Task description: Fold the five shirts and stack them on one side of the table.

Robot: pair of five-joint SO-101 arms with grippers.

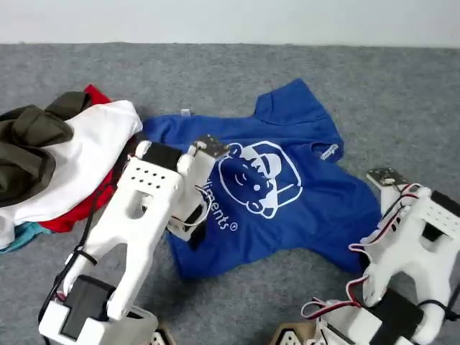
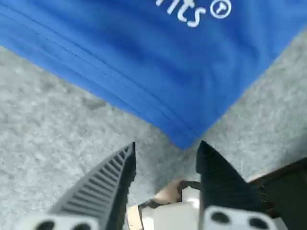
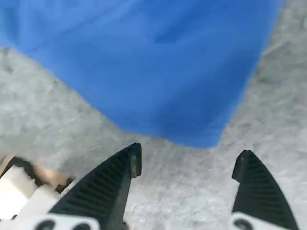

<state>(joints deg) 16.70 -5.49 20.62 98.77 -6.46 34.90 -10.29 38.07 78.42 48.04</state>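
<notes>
A blue shirt lies spread flat, print side up, in the middle of a desk covered in grey, carpet-like fabric. Its long axis runs roughly left to right, slightly tilted: the stitched hem points toward the left edge and the neck end toward the right edge, with one sleeve reaching toward the far edge. A white cartoon print with lettering sits at the middle of the shirt. Near the left edge, just beside the hem, is a loose pile: a white shirt on top, an olive shirt draped over its left part, a red shirt beneath, and a sliver of teal cloth at the bottom. The left arm stands over the hem; the left fingers are spread apart, holding nothing, above the hem's near corner. The right arm stands at the near right; the right fingers are spread wide, empty, above bare grey surface just beside a blue edge. A pale wall runs along the far edge.
</notes>
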